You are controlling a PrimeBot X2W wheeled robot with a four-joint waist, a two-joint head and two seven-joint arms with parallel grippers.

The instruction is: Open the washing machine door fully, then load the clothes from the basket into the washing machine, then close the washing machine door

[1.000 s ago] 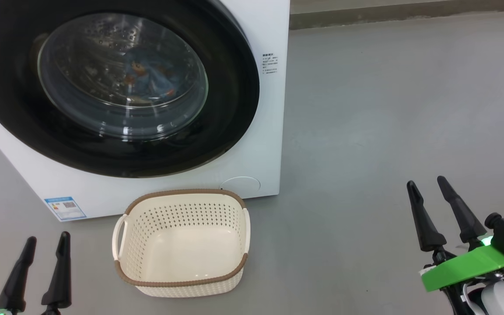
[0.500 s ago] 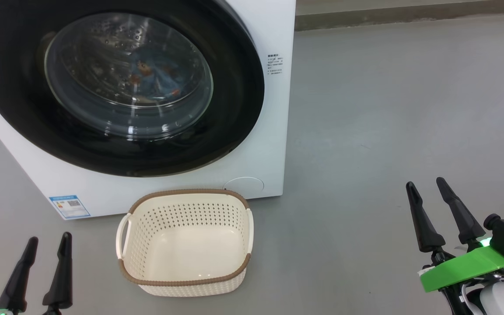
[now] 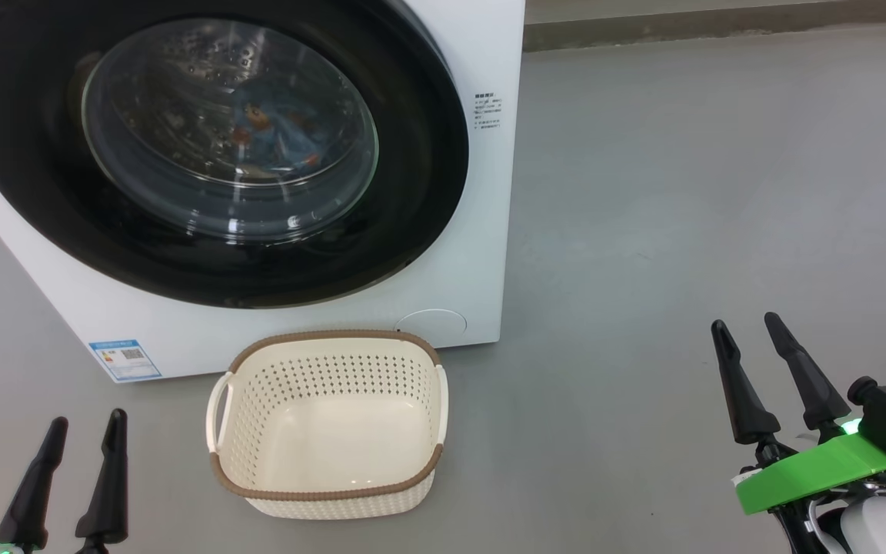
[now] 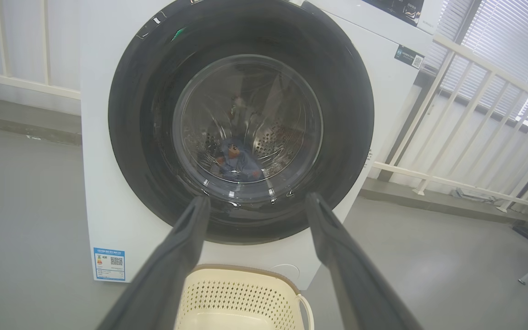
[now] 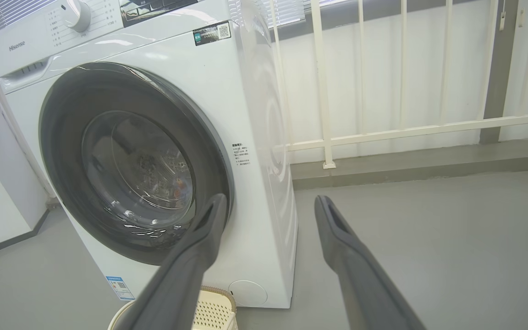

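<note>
Head view, looking down: white washing machine [image 3: 481, 231] at upper left on the grey floor [image 3: 681, 192], with the washing machine door [image 3: 412, 192] shut flush against the front, glossy black rim around clear bulging glass. Behind the glass, low inside the drum, the clothes [image 3: 274, 131]: light blue fabric with small orange-brown figures. Just in front of the machine on the floor, the basket [image 3: 328, 492], upright, bare cream bottom showing, back rim near the white front panel, contact with it unclear. Blue label sticker [image 3: 124, 359] at the panel's lower left corner. Left pincer [image 3: 86, 418] at lower left, fingers spread apart and pointing up, gripping nothing, beside the basket but apart from it. Right pincer [image 3: 745, 320] at lower right above a green bracket [image 3: 812, 469], likewise spread wide and holding nothing, well apart from machine and basket. Left wrist view: two dark fingers framing the door's lower rim, basket rim low between them. Right wrist view: machine seen from its right, white railing [image 5: 383, 133] behind it along the wall.
</note>
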